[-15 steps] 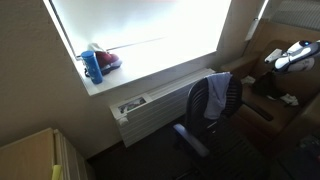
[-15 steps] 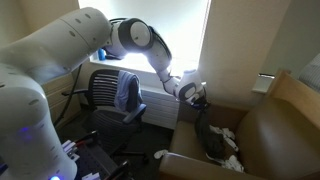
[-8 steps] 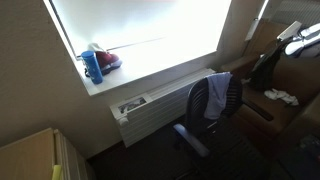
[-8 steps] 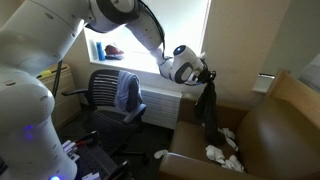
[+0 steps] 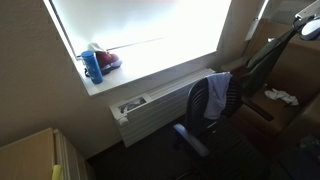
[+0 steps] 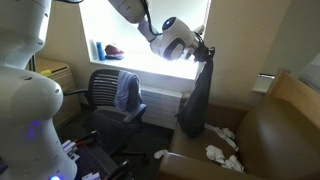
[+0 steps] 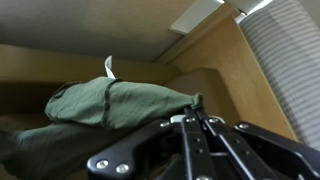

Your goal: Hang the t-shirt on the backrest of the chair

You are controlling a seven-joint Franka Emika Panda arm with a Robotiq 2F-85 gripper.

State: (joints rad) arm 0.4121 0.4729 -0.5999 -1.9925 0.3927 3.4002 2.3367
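My gripper (image 6: 203,48) is shut on the top of a dark green t-shirt (image 6: 196,100), which hangs down from it in a long fold above the brown armchair (image 6: 268,130). In an exterior view the same shirt (image 5: 262,60) hangs at the far right under the gripper (image 5: 303,24). In the wrist view the green cloth (image 7: 110,103) bunches just beyond the closed fingers (image 7: 192,103). The black office chair (image 6: 105,95) stands by the window with a blue garment (image 6: 127,92) draped on its backrest; it also shows in an exterior view (image 5: 212,100).
White cloths (image 6: 222,155) lie on the armchair seat. A blue bottle (image 5: 92,66) and a red item stand on the windowsill. A radiator (image 5: 150,105) runs under the window. A wooden cabinet (image 5: 30,155) is at lower left.
The gripper has risen from the armchair seat and lifted the green t-shirt, which now hangs free at full length.
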